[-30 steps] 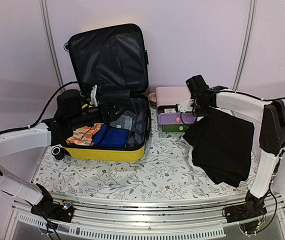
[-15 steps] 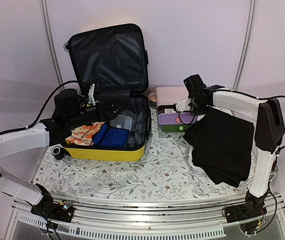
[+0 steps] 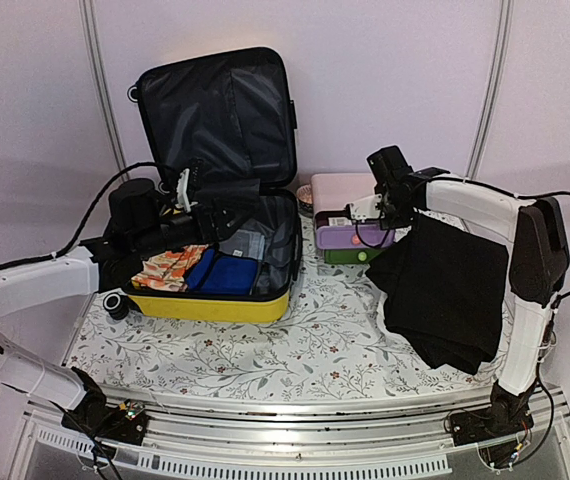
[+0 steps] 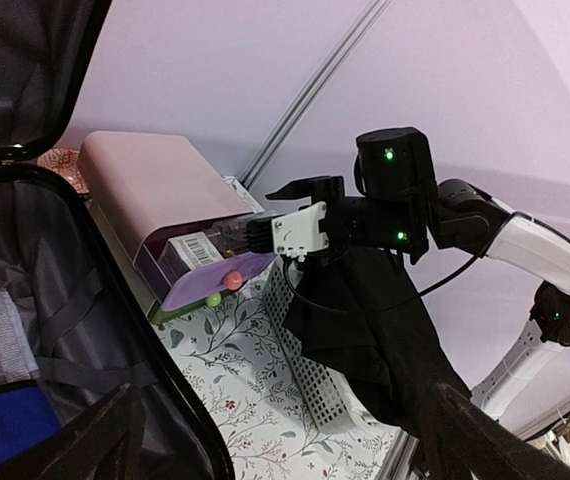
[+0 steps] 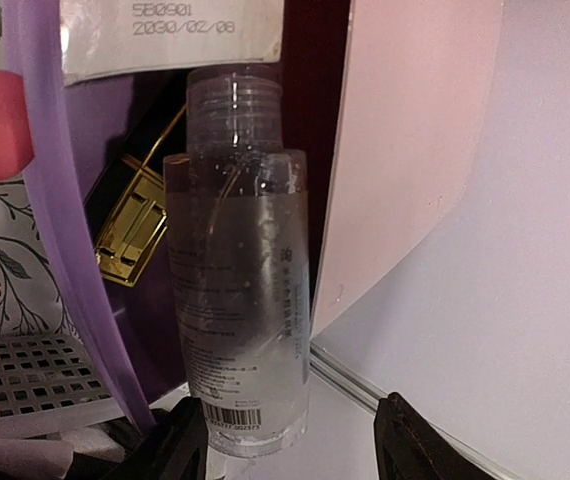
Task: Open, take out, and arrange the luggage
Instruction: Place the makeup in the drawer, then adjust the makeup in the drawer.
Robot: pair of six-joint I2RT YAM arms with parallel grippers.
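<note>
R gripper (image 5: 287,442) at drawer box (image 5: 405,150), clear bottle (image 5: 237,270) btwn fingers (image 5: 180,450).

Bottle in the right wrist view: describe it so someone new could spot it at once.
Right of the open yellow suitcase stands a small pink box with a purple drawer pulled out. The bottle lies in that drawer's opening. It is the only see-through thing there: clear plastic, ribbed neck, barcode near its base, next to a gold clip.
</note>
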